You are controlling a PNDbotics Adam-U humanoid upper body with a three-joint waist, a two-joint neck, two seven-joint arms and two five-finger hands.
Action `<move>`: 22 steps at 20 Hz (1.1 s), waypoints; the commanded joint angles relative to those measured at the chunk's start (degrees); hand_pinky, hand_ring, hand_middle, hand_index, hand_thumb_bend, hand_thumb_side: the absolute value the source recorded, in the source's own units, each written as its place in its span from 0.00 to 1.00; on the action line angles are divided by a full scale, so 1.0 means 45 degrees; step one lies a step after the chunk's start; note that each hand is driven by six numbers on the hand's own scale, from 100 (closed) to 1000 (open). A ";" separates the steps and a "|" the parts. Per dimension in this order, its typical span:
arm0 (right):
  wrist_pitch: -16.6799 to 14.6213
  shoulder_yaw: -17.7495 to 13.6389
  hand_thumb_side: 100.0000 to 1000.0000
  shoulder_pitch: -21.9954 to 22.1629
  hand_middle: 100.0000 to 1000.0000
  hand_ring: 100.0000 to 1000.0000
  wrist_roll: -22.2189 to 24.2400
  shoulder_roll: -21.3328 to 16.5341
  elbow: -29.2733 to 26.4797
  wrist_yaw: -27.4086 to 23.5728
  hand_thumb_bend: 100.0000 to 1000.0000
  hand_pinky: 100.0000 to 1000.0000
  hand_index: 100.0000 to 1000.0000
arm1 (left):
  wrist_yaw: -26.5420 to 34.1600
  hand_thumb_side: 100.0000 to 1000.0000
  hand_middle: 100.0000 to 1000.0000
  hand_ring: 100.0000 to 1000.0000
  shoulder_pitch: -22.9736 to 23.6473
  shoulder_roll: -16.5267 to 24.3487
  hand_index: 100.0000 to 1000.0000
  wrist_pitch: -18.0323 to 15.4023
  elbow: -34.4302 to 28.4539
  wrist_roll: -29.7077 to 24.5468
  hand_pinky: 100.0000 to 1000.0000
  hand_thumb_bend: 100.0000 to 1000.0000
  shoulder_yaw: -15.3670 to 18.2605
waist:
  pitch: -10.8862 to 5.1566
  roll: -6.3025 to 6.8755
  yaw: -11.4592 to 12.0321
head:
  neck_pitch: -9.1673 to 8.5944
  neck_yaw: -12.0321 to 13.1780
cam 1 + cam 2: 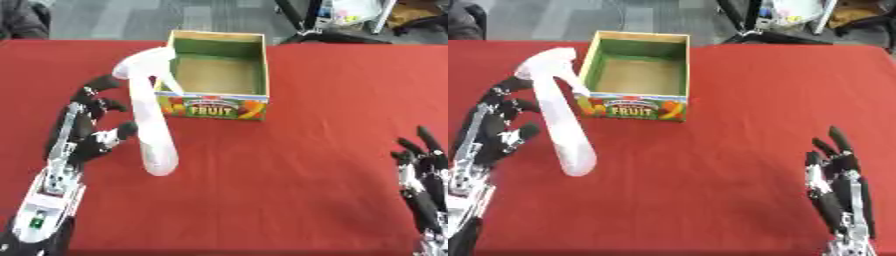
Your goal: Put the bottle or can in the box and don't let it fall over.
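White and tall, the spray bottle (150,117) stands on the red table (289,165), just in front of the left corner of the box (217,75). Its spray head is at the top, close to the box's left wall, and the bottle leans a bit in the pictures. The box is open at the top and looks empty inside, so I think it is waiting for the bottle. The left hand (87,125) is right next to the bottle on its left side, with its fingers spread and only a little bent. The thumb is still just short of the bottle's side, and the fingers are not wrapped around it, so the hand holds nothing. The right hand (837,185) rests open near the lower right corner, fingers up, far from the bottle.
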 commanded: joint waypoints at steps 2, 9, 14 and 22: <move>-0.0006 0.0009 0.41 -0.0105 1.00 0.88 0.0037 -0.0228 -0.0259 0.0039 0.00 0.77 0.94 | 0.0054 0.39 0.73 0.52 -0.0352 0.0277 0.85 0.0022 0.0142 -0.0212 0.73 0.95 -0.0231 | -0.0196 0.0017 -0.0033 | -0.0089 0.0070; 0.0000 0.0022 0.41 -0.0105 1.00 0.88 0.0058 -0.0226 -0.0261 0.0031 0.00 0.77 0.94 | 0.0017 0.40 0.74 0.52 -0.0609 0.0280 0.85 0.0066 0.0599 -0.0636 0.74 0.96 -0.0549 | -0.0206 0.0007 -0.0070 | -0.0071 0.0108; -0.0003 0.0028 0.41 -0.0113 1.00 0.88 0.0071 -0.0226 -0.0263 0.0033 0.00 0.77 0.94 | -0.0044 0.40 0.74 0.52 -0.0730 0.0307 0.85 0.0091 0.0801 -0.0842 0.74 0.96 -0.0708 | -0.0210 0.0012 -0.0097 | -0.0063 0.0111; -0.0002 0.0048 0.41 -0.0121 1.00 0.88 0.0090 -0.0219 -0.0265 0.0029 0.00 0.77 0.94 | -0.0192 0.40 0.74 0.53 -0.1014 0.0309 0.85 0.0150 0.1193 -0.1039 0.74 0.96 -0.0973 | -0.0213 0.0005 -0.0132 | -0.0065 0.0142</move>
